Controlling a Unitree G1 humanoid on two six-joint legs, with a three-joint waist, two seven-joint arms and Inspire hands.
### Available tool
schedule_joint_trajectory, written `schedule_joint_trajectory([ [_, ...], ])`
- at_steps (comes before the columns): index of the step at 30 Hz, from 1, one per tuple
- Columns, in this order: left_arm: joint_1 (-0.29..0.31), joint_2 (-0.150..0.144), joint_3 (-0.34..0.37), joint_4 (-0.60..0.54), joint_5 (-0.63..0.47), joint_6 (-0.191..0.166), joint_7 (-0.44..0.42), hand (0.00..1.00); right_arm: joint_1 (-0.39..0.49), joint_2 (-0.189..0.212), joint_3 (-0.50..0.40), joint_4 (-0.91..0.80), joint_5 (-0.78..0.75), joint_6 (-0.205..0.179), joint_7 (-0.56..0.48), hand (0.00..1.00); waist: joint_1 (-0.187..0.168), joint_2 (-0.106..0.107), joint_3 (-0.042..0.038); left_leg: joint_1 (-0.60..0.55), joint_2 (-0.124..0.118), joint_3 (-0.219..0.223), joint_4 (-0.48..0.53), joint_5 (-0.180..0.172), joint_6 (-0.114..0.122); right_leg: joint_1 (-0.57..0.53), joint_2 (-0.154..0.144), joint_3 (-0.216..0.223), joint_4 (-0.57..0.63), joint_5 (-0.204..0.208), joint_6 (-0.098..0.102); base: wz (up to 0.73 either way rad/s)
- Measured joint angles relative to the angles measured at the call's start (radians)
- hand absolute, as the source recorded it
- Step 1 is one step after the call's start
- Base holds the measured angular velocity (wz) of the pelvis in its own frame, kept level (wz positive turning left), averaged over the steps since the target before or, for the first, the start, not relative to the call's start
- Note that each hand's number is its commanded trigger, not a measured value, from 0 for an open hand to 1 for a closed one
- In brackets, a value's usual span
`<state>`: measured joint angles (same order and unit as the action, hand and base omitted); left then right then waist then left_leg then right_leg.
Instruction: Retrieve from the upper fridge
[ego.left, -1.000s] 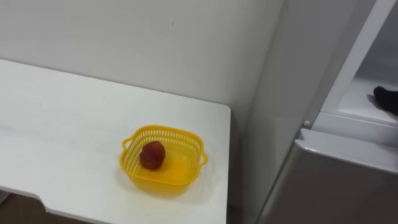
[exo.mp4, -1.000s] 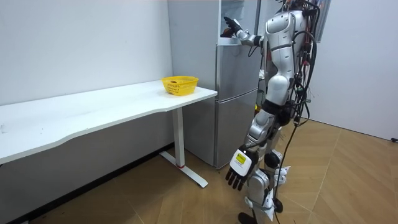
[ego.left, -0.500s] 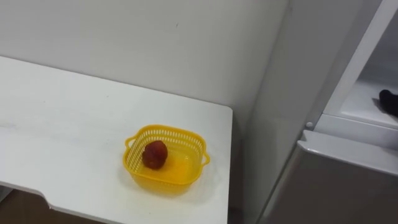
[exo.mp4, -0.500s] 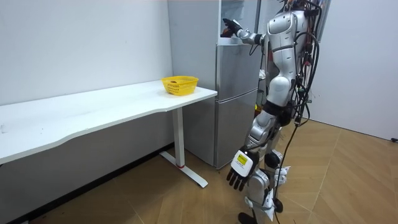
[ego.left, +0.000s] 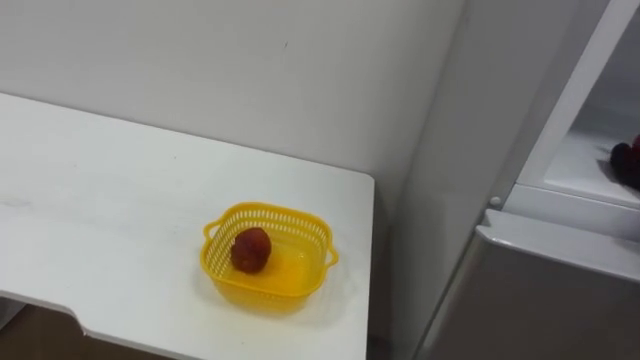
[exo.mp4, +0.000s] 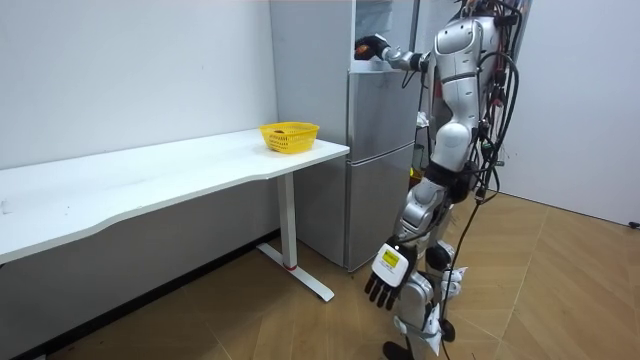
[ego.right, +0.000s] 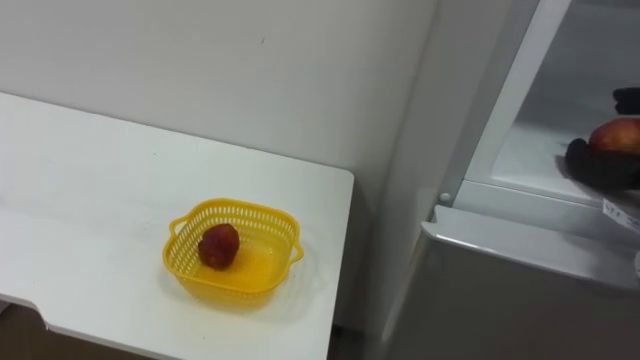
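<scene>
Left eye view: left of the fridge (ego.left: 540, 300), a yellow basket (ego.left: 262, 293) holds a dark red fruit (ego.left: 250, 249). Room view: the right hand (exo.mp4: 372, 46) is in the fridge's upper compartment; the left hand (exo.mp4: 385, 280) hangs low before the fridge, fingers loose. Right eye view: there the right hand's fingers curl round a red-orange fruit (ego.right: 617, 135).

We see a round red-and-orange fruit (ego.right: 617, 133) inside the open upper fridge compartment (ego.right: 520, 150), close to its front edge. It sits in the right hand (ego.right: 587, 162), whose dark fingers curl under and over it.
</scene>
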<state>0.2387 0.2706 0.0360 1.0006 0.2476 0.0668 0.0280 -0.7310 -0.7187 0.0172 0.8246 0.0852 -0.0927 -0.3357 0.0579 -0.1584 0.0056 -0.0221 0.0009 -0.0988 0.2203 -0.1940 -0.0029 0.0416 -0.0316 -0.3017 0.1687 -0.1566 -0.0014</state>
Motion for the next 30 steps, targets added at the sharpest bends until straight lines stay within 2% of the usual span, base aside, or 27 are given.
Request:
schedule_joint_trajectory([
  [4, 0.005, 0.005, 0.001, 0.0, 0.002, -0.001, 0.0, 0.0, -0.002, -0.005, -0.001, 0.028, -0.001, -0.008, 0.024, 1.0, -0.005, 0.001, 0.0006, 0.011, 0.0, 0.0, -0.007, 0.0, 0.0, 0.012, 0.001, 0.0, -0.002, 0.0, 0.0, 0.0],
  [7, 0.005, 0.011, 0.002, 0.0, 0.001, -0.002, 0.0, 0.0, -0.002, -0.024, -0.001, 0.038, -0.001, -0.01, 0.049, 1.0, -0.005, 0.0, 0.0001, 0.015, 0.0, 0.001, -0.012, 0.0, 0.0, 0.013, 0.001, 0.002, -0.001, 0.0, 0.0, 0.0],
  [11, 0.004, 0.02, 0.002, 0.0, 0.0, -0.002, 0.002, 0.0, -0.002, -0.025, -0.001, 0.037, -0.001, -0.011, 0.054, 1.0, -0.004, -0.001, -0.0008, 0.026, 0.001, 0.003, -0.015, 0.001, 0.0, 0.014, 0.001, 0.006, -0.001, 0.0, 0.0, -0.02],
  [22, 0.005, 0.02, 0.002, -0.001, 0.001, -0.003, 0.013, 0.0, -0.002, -0.025, -0.001, 0.028, 0.003, -0.006, 0.05, 1.0, -0.002, 0.002, 0.0012, 0.032, 0.001, 0.017, -0.017, 0.001, 0.0, 0.016, 0.001, 0.023, -0.001, 0.0, 0.0, -0.03],
  [25, 0.007, 0.02, 0.002, -0.001, 0.002, -0.002, 0.022, 0.0, 0.017, -0.025, -0.001, -0.047, 0.003, 0.024, 0.049, 1.0, -0.012, 0.009, 0.0008, 0.028, 0.001, 0.018, -0.017, 0.0, 0.0, 0.012, 0.001, 0.022, -0.001, 0.0, 0.0, 0.0],
  [27, 0.007, 0.019, 0.002, 0.0, 0.0, -0.001, 0.031, 0.0, 0.051, -0.024, -0.001, -0.141, -0.004, 0.044, 0.045, 1.0, -0.021, 0.02, -0.0029, 0.03, 0.001, 0.019, -0.017, 0.0, 0.0, 0.012, 0.001, 0.024, -0.001, 0.0, 0.0, 0.0],
  [30, 0.008, 0.018, 0.002, 0.001, -0.001, -0.001, 0.038, 0.0, 0.109, -0.022, -0.001, -0.265, -0.003, 0.043, 0.031, 1.0, -0.025, 0.035, -0.0076, 0.035, 0.002, 0.026, -0.017, 0.001, 0.0, 0.013, 0.0, 0.027, 0.001, 0.0, 0.0, -0.06],
])
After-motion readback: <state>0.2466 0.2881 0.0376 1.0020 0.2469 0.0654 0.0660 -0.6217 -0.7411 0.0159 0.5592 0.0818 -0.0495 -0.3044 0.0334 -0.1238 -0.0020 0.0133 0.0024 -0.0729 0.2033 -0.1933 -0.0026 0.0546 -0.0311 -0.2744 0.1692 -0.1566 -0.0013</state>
